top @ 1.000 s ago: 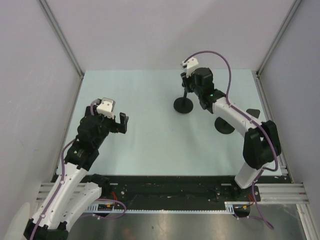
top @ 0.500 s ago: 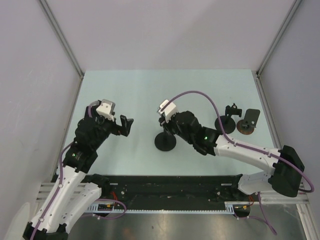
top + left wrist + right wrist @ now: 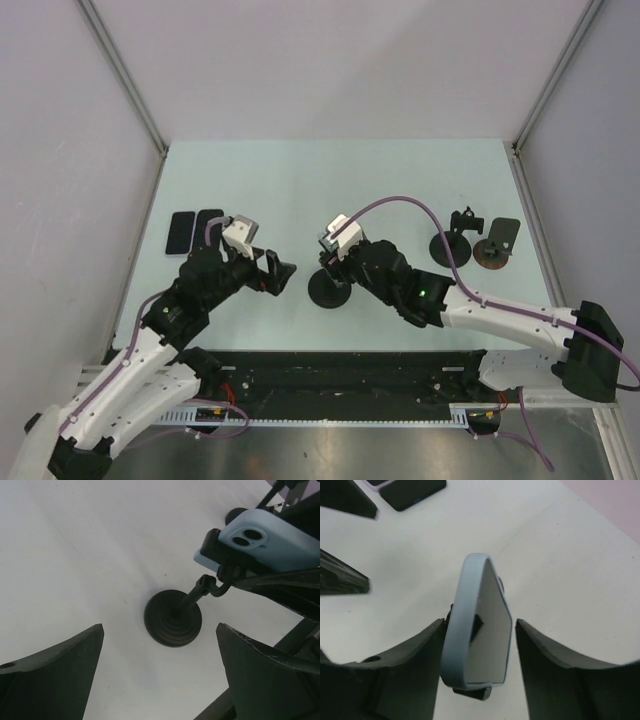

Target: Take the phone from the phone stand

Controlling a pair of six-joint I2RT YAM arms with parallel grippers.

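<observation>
the phone (image 3: 270, 540), pale blue, sits clamped at the top of the stand (image 3: 173, 618), whose round base rests on the table (image 3: 300, 180) near the middle of the front edge. the right gripper (image 3: 479, 630) is opening around the phone, one finger on each side. the left gripper (image 3: 277, 273) hangs just left of the stand, fingers spread wide, touching nothing. two dark phones (image 3: 181, 232) lie flat side by side at the left. a second stand (image 3: 452, 240) is at the right.
</observation>
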